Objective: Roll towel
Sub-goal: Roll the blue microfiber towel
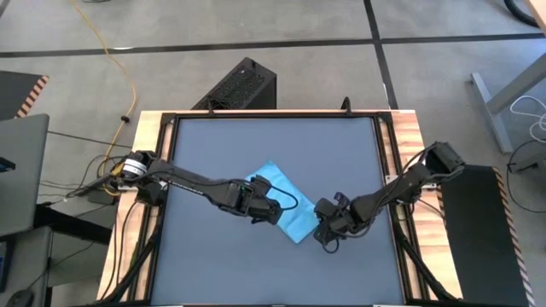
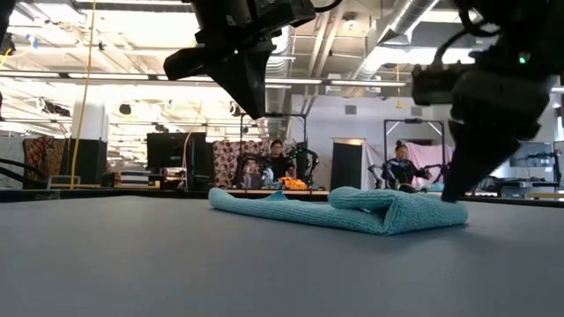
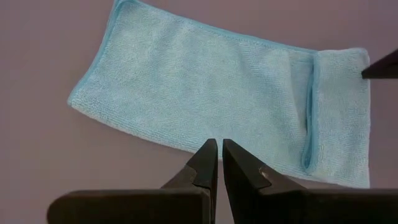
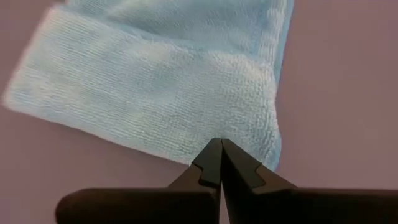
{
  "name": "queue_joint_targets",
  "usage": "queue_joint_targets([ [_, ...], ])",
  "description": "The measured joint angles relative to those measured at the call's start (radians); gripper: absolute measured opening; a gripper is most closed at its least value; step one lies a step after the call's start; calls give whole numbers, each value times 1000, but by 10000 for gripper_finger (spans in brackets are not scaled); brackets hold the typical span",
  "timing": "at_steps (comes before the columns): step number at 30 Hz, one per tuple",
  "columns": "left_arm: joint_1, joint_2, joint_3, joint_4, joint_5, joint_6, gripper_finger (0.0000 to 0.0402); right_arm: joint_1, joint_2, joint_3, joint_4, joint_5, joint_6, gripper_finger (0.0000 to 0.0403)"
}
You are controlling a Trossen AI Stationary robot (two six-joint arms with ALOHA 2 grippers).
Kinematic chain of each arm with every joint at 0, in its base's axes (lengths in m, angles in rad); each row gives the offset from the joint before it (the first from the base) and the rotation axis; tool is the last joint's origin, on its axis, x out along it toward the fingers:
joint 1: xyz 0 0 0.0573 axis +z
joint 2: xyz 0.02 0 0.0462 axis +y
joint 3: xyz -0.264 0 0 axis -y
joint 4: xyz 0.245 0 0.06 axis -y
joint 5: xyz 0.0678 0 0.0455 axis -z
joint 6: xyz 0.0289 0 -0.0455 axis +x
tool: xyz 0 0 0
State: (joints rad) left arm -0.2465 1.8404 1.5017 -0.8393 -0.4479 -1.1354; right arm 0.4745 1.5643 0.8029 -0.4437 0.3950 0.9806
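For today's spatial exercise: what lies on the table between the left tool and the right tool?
The towel lies between the left tool and right tool, its end folded over; the high view shows it.

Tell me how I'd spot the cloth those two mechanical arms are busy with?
Look at the dark grey table with wooden side rails; near its middle, between the left gripper and the right gripper, lies the towel. It is a small, plain sky-blue cloth, lying flat with the end by the right gripper folded over. It is the only soft, coloured thing on the tabletop.
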Motion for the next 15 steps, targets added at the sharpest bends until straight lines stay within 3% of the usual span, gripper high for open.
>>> queue_joint_targets([
  [8,16,31,-1,-25,32,1,13,10,3,-43,83,-6,48,24],
  [15,82,98,-2,-47,156,59,13,10,2,-35,148,-7,43,32],
])
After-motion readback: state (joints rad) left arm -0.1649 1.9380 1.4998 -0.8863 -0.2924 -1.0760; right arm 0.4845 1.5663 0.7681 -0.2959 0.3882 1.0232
